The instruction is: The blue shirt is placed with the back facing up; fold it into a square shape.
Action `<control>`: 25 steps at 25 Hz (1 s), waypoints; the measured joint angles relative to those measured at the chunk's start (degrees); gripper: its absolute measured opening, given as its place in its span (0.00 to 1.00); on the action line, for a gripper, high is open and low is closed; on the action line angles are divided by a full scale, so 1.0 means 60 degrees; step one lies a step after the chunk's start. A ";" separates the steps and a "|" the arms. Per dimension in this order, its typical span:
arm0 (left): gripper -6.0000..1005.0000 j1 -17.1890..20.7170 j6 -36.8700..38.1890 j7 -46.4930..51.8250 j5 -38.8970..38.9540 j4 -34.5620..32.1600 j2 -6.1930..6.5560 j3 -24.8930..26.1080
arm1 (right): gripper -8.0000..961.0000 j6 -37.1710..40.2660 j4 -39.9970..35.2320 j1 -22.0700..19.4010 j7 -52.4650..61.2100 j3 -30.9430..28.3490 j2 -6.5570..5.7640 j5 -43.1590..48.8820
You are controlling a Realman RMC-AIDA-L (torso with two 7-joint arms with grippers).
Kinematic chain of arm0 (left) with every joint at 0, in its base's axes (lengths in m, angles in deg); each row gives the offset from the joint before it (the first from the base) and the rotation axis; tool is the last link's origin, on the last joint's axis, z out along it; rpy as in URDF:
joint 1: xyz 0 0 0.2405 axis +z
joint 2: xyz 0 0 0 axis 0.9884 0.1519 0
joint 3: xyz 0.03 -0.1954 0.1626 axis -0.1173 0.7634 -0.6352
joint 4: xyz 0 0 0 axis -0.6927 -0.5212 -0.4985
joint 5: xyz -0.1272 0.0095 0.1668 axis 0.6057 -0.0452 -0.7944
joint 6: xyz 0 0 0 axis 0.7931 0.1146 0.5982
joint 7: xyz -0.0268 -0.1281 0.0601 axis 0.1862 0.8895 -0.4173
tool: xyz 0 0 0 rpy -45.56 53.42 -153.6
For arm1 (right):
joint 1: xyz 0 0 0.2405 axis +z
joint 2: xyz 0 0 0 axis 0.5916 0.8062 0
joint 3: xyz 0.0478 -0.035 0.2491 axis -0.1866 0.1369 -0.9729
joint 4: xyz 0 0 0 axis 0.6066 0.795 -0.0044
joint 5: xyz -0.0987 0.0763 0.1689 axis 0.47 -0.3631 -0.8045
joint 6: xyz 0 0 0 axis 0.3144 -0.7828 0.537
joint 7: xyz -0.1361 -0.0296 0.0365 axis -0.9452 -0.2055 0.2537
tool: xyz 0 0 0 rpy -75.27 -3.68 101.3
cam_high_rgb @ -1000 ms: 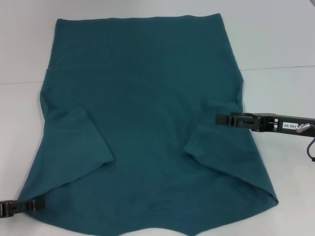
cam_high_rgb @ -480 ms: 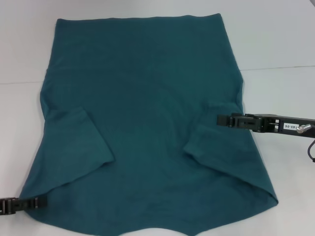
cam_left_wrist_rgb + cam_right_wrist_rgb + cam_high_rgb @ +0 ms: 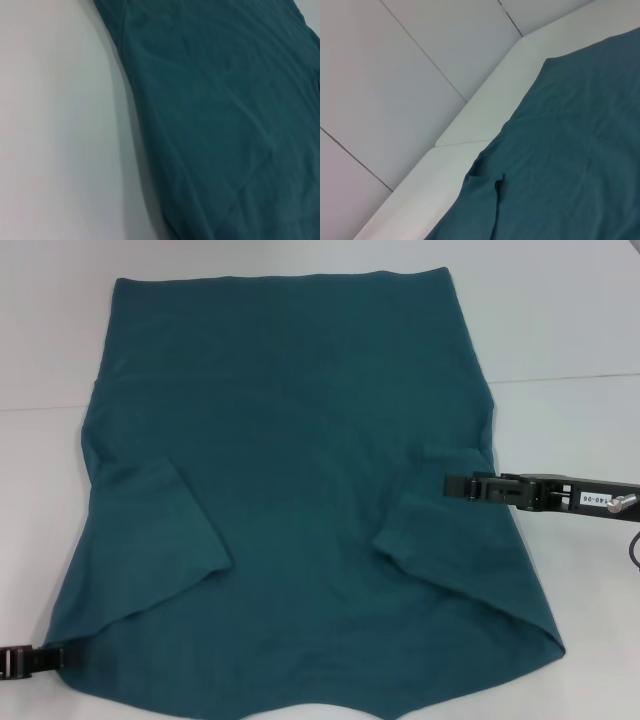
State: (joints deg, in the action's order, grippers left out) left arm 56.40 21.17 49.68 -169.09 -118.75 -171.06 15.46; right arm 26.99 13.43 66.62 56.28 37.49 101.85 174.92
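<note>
Flat on the white surface (image 3: 570, 330), a dark teal-blue cotton shirt (image 3: 300, 470) lies with both sleeves folded inward.
Left gripper (image 3: 55, 658) at its near-left corner, right gripper (image 3: 452, 484) at its right edge; jaws' state unclear.

One blue shirt (image 3: 290, 470) lies spread on one white table (image 3: 570, 330), both sleeves folded inward. Two grippers flank it: the left gripper (image 3: 45, 658) at the shirt's near left corner, the right gripper (image 3: 462, 485) at its right edge, the cloth between them.
</note>
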 joint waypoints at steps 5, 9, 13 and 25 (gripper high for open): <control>0.44 -0.0042 -0.0025 0.0023 0.0000 -0.0003 0.0007 -0.0019 | 0.97 0.0004 0.0000 -0.0023 0.0004 -0.0002 -0.0003 0.0000; 0.30 -0.0083 -0.0026 0.0036 0.0000 -0.0003 0.0011 -0.0022 | 0.97 -0.0010 0.0005 -0.0031 0.0013 -0.0001 -0.0021 0.0044; 0.12 -0.0094 -0.0026 0.0038 0.0007 -0.0004 0.0014 -0.0024 | 0.97 -0.0151 0.0015 -0.0122 0.0342 -0.0001 -0.0131 0.0188; 0.02 -0.0074 -0.0139 0.0011 0.0103 -0.0003 0.0020 0.0057 | 0.97 -0.0424 -0.0001 -0.0268 0.2205 0.0002 -0.0657 0.1601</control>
State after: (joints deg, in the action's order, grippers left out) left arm 55.96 20.33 49.74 -168.48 -118.77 -170.94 15.80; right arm 24.45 13.42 65.01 69.51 37.50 97.91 184.53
